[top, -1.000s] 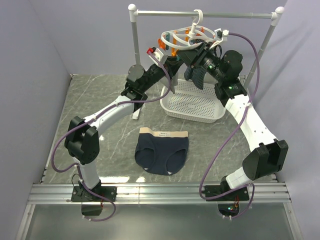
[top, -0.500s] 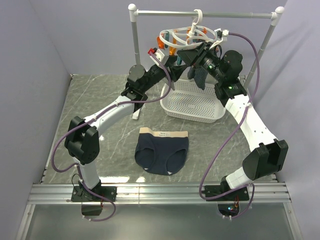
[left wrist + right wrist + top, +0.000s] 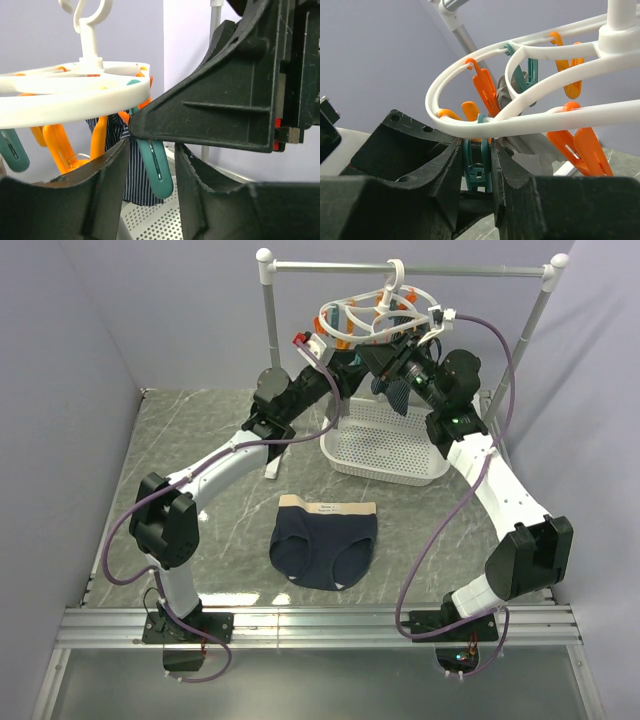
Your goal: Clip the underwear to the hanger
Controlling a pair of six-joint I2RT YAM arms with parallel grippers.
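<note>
Where the task's garment lies: navy fabric briefs (image 3: 325, 545) with a beige waistband, flat on the grey marbled table (image 3: 200, 440) at lower centre of the top view, well apart from both arms.
Hanger: white plastic looped hanger (image 3: 375, 315) hooked on the grey metal rail (image 3: 470, 270) at upper centre, with orange and teal pegs dangling.
Right arm: right gripper (image 3: 476, 146) pinches a teal plastic clothespin (image 3: 477, 167) from both sides.
Left arm: left gripper (image 3: 151, 150) is spread, with a teal peg (image 3: 156, 170) hanging in the gap; I cannot tell whether they touch.
Basket: white perforated plastic basket (image 3: 385, 445) below the hanger, with a striped navy cloth (image 3: 393, 390) hanging above it.
</note>
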